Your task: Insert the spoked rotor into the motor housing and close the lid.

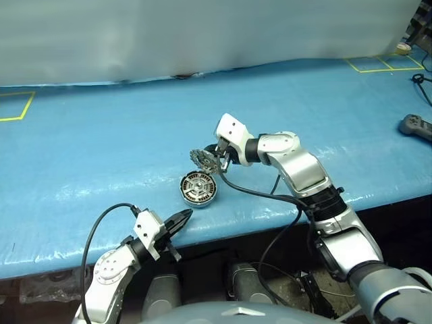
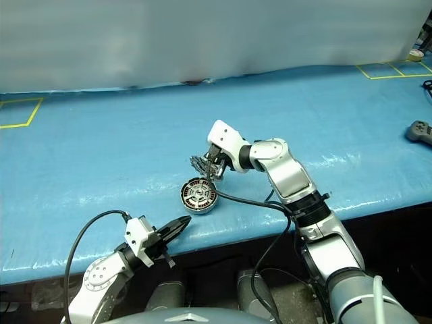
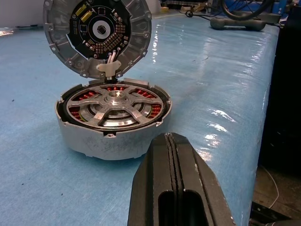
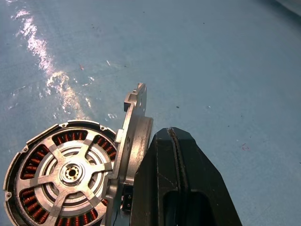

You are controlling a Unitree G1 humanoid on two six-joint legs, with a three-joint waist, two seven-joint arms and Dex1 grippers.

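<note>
The motor housing point(image 1: 198, 190) sits on the blue table near its front edge. The spoked rotor point(image 3: 115, 106) lies inside it, over the copper windings. The lid point(image 1: 202, 160) stands tilted up at the housing's far side, joined to its rim, with its inner face and circuit board point(image 3: 96, 33) turned toward the housing. My right gripper point(image 1: 219, 162) is shut, and its fingertips point(image 4: 174, 141) rest against the lid's outer face. My left gripper point(image 1: 182, 216) is shut and holds nothing, hovering level just in front of the housing at the table's edge.
A black controller point(image 1: 415, 126) lies at the table's far right. Yellow tape squares mark the far left point(image 1: 13, 106) and far right point(image 1: 378, 64) of the table. The table's front edge point(image 1: 270, 219) runs beneath my left gripper.
</note>
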